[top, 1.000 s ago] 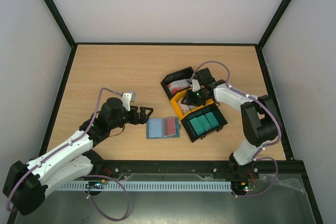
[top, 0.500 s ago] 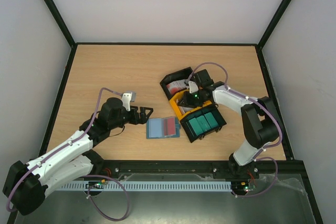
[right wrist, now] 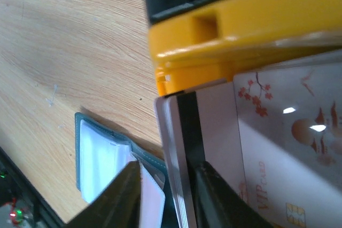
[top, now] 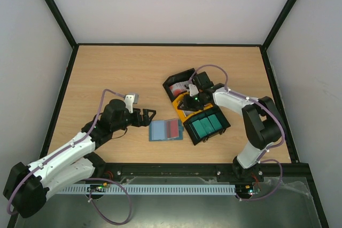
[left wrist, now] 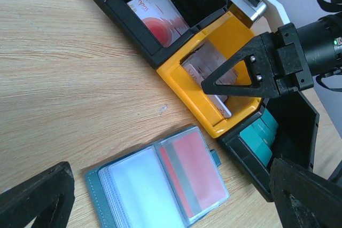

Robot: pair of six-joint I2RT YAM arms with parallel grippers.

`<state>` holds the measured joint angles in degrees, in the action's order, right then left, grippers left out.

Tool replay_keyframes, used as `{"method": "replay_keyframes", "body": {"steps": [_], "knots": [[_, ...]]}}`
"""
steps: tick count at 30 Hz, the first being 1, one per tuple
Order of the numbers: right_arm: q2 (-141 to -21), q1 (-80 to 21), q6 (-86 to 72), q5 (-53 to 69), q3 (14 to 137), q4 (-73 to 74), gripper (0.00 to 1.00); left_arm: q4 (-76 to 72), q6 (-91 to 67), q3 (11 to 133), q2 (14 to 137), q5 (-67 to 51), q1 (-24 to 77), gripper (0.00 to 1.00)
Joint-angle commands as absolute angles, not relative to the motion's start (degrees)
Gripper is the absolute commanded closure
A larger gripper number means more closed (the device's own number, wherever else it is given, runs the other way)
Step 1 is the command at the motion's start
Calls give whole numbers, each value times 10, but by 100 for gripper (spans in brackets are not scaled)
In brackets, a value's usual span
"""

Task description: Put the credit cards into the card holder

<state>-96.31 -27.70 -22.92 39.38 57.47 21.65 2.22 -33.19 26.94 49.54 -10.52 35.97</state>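
Observation:
The teal card holder (top: 165, 130) (left wrist: 133, 190) lies open on the table with one red card (left wrist: 195, 172) in its right sleeve. My left gripper (top: 148, 115) (left wrist: 171, 201) hovers open just left of it and holds nothing. White credit cards (left wrist: 157, 17) with red marks lie in the black bin (top: 179, 80). More stand in the yellow bin (top: 184, 111) (left wrist: 206, 76). My right gripper (top: 187, 100) (right wrist: 168, 196) reaches into that bin, its jaws partly open astride the stack's edge (right wrist: 179, 148). A gap shows between the left finger (right wrist: 120, 196) and the stack.
A dark bin (top: 216, 132) with teal cards (top: 206, 125) adjoins the yellow one, so the three bins form one tray right of the holder. In the right wrist view the holder (right wrist: 99, 158) shows below the yellow rim (right wrist: 214, 52). A black frame edges the wooden table.
My right gripper has shifted a little left over the yellow bin, and its jaws narrowed then widened slightly. The left arm and the card holder have not moved.

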Motion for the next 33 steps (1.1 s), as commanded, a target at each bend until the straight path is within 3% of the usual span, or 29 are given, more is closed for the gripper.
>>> {"method": "replay_keyframes", "body": {"steps": [1, 4, 15, 33], "knots": [[-974, -296, -233, 337, 598, 236, 67, 21, -327, 269, 500, -109, 357, 0], [-980, -316, -234, 273, 612, 254, 59, 21, -327, 268, 502, -109, 356, 0], [-1027, -375, -230, 147, 676, 318, 54, 22, -327, 269, 508, -108, 355, 0], [-1008, -390, -234, 162, 696, 352, 65, 23, -326, 269, 513, -105, 355, 0]]}}
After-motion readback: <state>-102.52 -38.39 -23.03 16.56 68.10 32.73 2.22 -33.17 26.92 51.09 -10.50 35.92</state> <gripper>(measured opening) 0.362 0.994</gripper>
